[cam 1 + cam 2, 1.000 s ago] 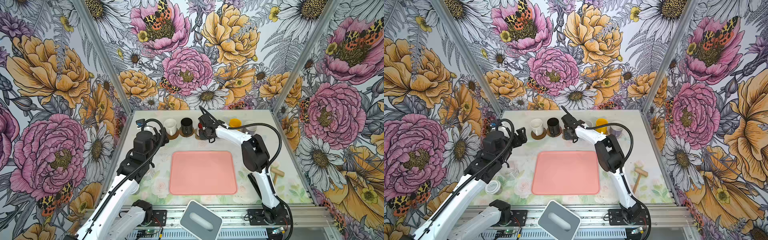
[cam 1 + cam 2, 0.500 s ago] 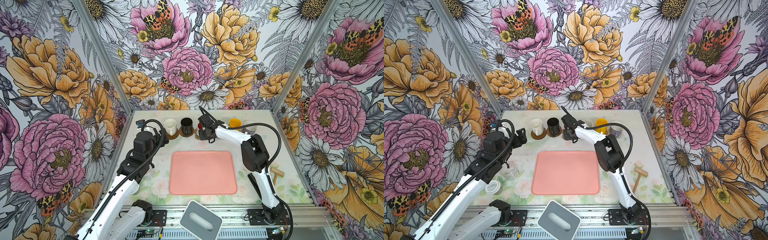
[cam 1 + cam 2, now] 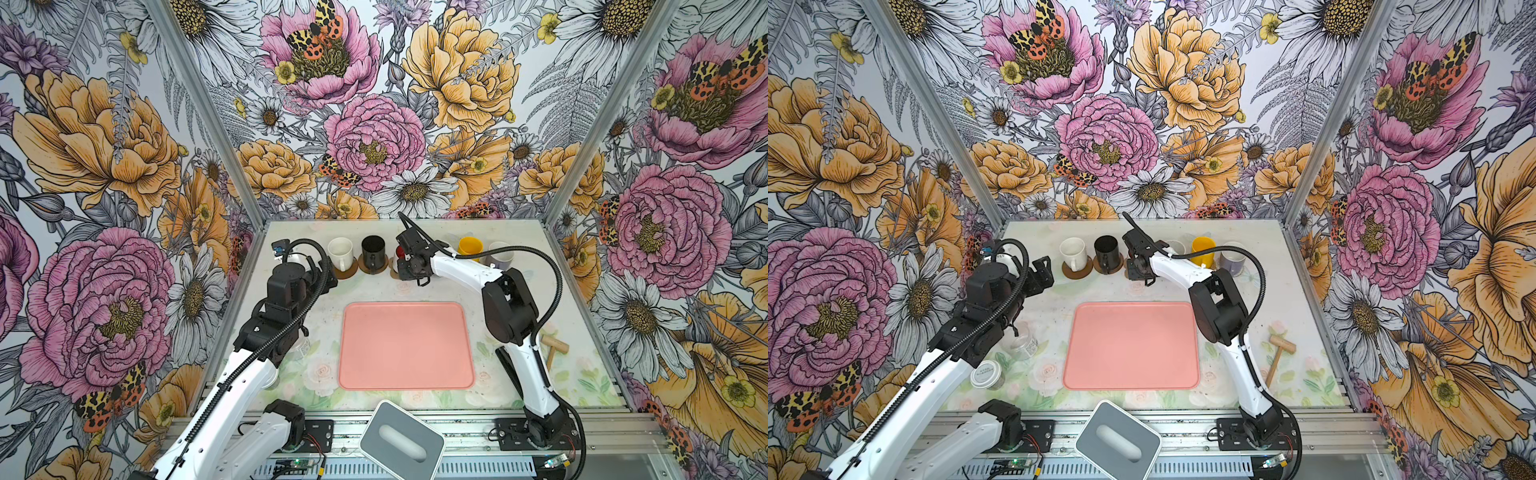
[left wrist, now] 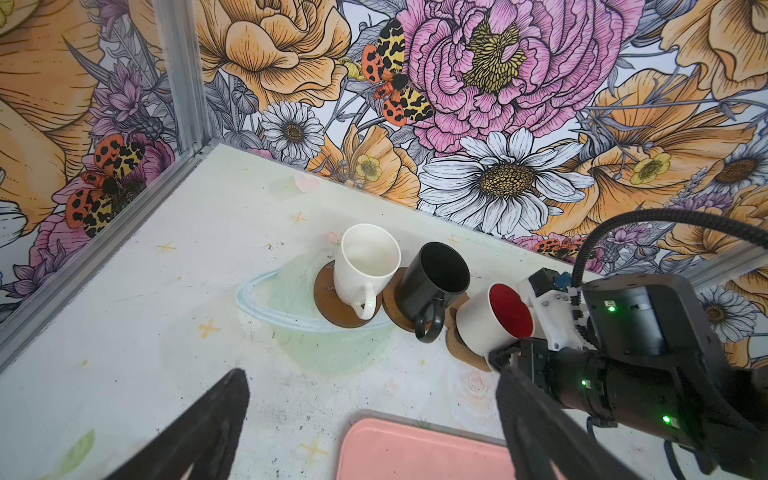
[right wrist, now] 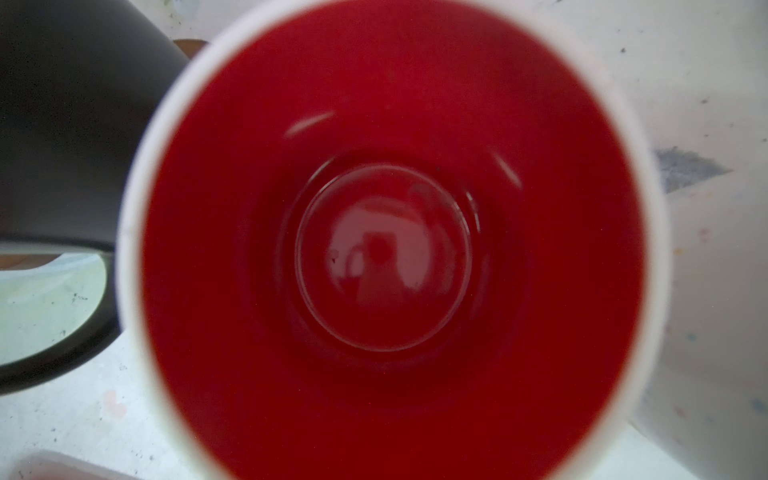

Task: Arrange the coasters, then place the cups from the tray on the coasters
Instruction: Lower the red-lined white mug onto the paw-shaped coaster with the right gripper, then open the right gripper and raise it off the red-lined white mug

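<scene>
Tray [image 3: 405,345] is plain salmon pink, no pattern. Past the tray's far edge the colours go: cream-white cup [image 3: 340,252], glossy black cup [image 3: 372,250], white cup with a red inside [image 4: 496,322], yellow cup [image 3: 469,247], lavender cup [image 3: 500,257]. The brown coaster [image 4: 324,291] back there is plain. The walls [image 3: 374,137] are loud pink, orange and white florals with spotted moths.

Three walls [image 3: 374,124], floral wallpaper: pink peonies, orange blooms, white daisies, spotted moths. Aluminium corner posts [image 3: 205,108] at the wall joins. Desk [image 3: 316,232] pale, faint painted flowers, scuffed. Metal rail [image 3: 465,428] along front edge. Light even.
</scene>
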You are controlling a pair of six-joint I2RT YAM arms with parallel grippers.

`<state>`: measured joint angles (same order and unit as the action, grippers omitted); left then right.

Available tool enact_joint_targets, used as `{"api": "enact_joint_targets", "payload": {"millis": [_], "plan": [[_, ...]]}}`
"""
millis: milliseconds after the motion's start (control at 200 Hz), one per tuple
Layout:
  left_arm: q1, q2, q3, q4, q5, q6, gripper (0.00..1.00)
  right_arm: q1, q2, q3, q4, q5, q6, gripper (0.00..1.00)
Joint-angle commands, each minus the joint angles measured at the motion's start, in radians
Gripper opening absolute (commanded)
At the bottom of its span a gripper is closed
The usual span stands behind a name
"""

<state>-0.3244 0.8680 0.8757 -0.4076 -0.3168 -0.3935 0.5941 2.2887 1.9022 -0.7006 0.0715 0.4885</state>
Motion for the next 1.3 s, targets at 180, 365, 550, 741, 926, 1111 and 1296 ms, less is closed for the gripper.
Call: {"api": "enact_joint_targets", "payload": {"millis": [180, 365, 550, 741, 926, 1111, 1296], "plan": [[0.012, -0.024, -0.013, -0.008, 0.024, -0.002, 0.94, -0.002, 0.017, 0.023, 0.029, -0.035, 0.016, 0.21], [0.012, -0.029, -0.013, -0.011, 0.023, -0.001, 0.94, -0.003, 0.009, 0.014, 0.029, -0.039, 0.018, 0.27], [0.013, -0.033, -0.014, -0.013, 0.024, -0.001, 0.94, -0.001, 0.002, 0.008, 0.029, -0.044, 0.018, 0.36], [0.014, -0.035, -0.015, -0.014, 0.022, -0.001, 0.94, 0.000, -0.020, -0.011, 0.031, -0.035, 0.019, 0.47], [0.016, -0.034, -0.015, -0.014, 0.022, -0.001, 0.95, 0.004, -0.057, -0.039, 0.030, -0.024, 0.014, 0.60], [0.019, -0.030, -0.015, -0.013, 0.022, -0.001, 0.95, 0.009, -0.107, -0.074, 0.030, -0.021, 0.013, 0.65], [0.022, -0.030, -0.015, -0.013, 0.022, 0.002, 0.95, 0.018, -0.175, -0.130, 0.030, -0.021, 0.014, 0.67]]}}
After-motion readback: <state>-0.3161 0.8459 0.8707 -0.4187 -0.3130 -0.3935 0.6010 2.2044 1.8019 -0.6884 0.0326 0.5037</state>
